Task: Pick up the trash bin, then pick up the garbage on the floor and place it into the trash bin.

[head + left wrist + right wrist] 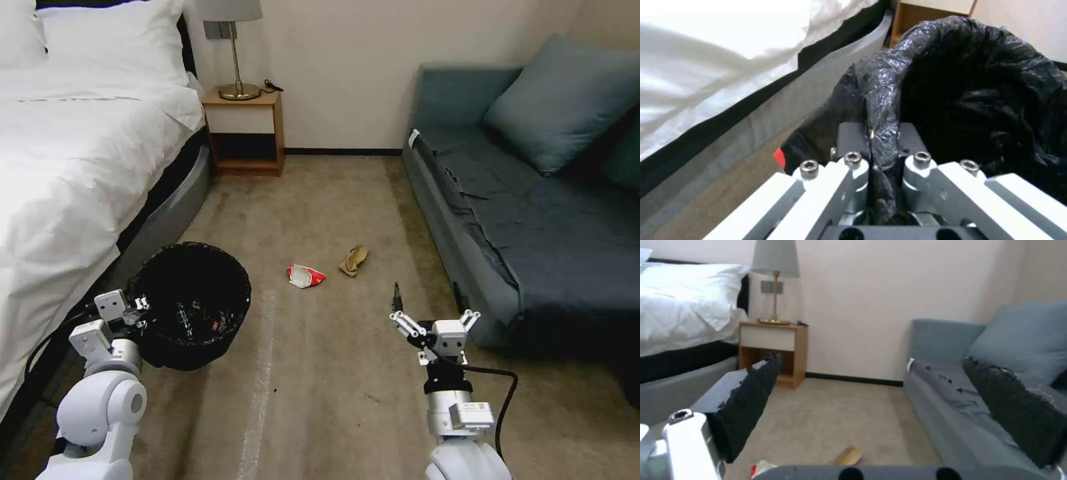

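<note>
Left gripper (882,146) clamped on trash bin (193,303) rim, lower left of frame. Right gripper (433,319) spread, empty, lower right. Red-white packet (305,275) and tan paper wad (353,260) at centre, on carpet (320,387).

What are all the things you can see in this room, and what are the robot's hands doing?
Trash bin: one, black with a bag liner, by the bed, some litter inside.
Packet: one, red and white, on the carpet, right of the bin.
Paper wad: one, tan, on the carpet, right of the packet.
Bed: one, white, on the left.
Nightstand: one, wooden, against the far wall.
Lamp: one, gold stem, on the nightstand.
Sofa: one, blue-grey, on the right, with cushions.
Left gripper: shut on the bin's rim.
Right gripper: open, empty, above the carpet beside the sofa.
</note>
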{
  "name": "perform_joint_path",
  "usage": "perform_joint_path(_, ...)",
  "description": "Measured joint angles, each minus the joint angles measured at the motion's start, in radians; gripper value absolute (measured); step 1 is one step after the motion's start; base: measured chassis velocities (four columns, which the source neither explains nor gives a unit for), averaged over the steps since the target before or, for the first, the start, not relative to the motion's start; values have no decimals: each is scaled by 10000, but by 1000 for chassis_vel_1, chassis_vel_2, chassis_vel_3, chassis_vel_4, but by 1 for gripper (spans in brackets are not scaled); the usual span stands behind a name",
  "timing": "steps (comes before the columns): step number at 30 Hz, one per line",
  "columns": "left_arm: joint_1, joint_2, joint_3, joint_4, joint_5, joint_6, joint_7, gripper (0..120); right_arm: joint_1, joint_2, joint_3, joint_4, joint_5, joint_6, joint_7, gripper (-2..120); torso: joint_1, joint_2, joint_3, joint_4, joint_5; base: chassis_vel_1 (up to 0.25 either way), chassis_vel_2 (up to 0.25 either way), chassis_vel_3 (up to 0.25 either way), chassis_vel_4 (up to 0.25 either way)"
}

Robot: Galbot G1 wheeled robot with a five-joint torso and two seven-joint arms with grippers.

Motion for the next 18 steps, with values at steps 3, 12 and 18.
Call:
perform_joint_path(3,19,5,-37,-27,-4,0,-2,4,48,-32,-27,-71,8,23,-36,100,-1,0,0,0,1,-25,22,10,-22)
perform_joint_path(12,0,-5,-107,-19,-2,3,-16,4,252,-83,-92,-328,71,78,-49,100,0,0,1,-1,0,-152,157,147,-147)
perform_joint_path(18,-120,-18,-119,102,18,11,-23,4,412,-115,-140,-506,105,85,-49,100,0,-1,2,-1,-2,-244,220,236,-222)
